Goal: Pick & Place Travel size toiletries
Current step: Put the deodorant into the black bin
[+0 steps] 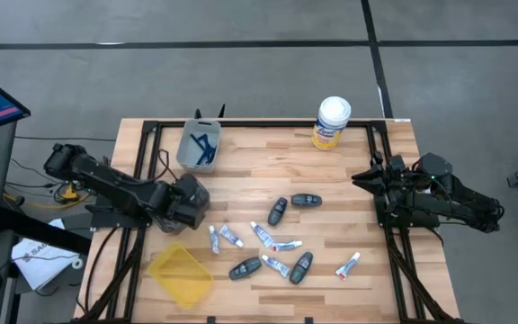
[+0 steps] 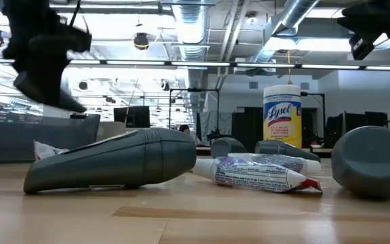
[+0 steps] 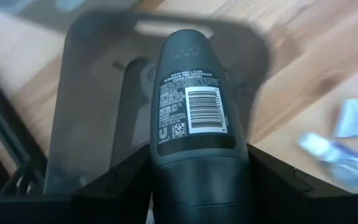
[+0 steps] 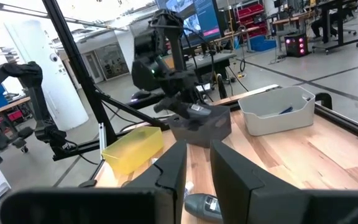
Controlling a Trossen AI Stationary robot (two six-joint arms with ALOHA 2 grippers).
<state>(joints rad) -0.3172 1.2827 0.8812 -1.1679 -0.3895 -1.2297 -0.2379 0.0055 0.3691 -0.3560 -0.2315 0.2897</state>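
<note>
My left gripper (image 1: 190, 197) hovers over the table's left part, shut on a dark grey deodorant stick (image 3: 191, 106). Under it sits a dark grey tray (image 4: 201, 127). My right gripper (image 1: 368, 176) waits near the right edge, its fingers (image 4: 174, 167) slightly open and touching nothing. Several white tubes (image 1: 263, 236) and dark grey sticks (image 1: 278, 210) lie flat on the table's middle. Sticks and tubes fill the low view. Blue razors (image 1: 203, 144) lie in a light grey bin (image 1: 185, 155). My left gripper pinches the deodorant stick between its two fingers (image 3: 118, 180), on the sides of its wider end (image 3: 197, 168). The stick points away along the fingers, barcode label toward the camera. It is lifted clear, above the dark grey tray.
A yellow tray (image 1: 180, 274) sits at the near left corner. The yellow canister with a white lid (image 1: 332, 123) stands at the far edge. Black frame rails (image 1: 394, 252) run along both sides of the table. Bare wood shows on the far right part.
</note>
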